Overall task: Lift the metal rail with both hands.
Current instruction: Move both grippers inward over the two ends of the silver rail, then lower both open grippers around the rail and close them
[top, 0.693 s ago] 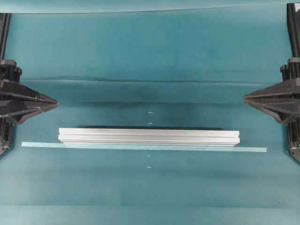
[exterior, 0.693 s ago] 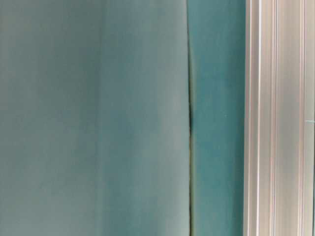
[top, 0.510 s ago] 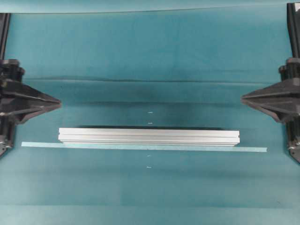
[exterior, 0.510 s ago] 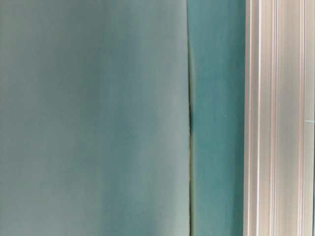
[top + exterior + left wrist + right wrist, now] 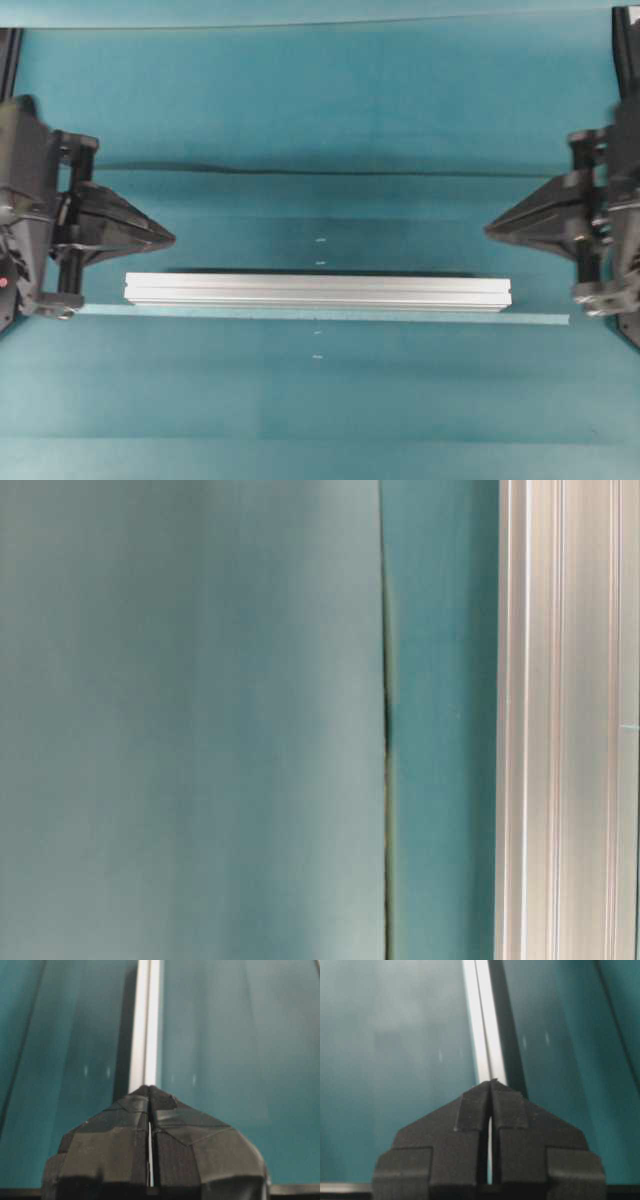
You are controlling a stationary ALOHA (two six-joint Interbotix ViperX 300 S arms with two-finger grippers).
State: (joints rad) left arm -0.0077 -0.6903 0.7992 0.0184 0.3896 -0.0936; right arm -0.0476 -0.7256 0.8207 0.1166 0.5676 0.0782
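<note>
With jaws pressed together on nothing, the left gripper (image 5: 168, 240) and the right gripper (image 5: 492, 229) are hovering apart from the metal rail (image 5: 318, 291), which is lying flat on the teal table (image 5: 320, 120) between their facing tips, beside a pale-blue tape strip (image 5: 540, 319).

Even, soft light; a dark shadow edges the rail (image 5: 318, 290), and the wrist views are blurry.
</note>
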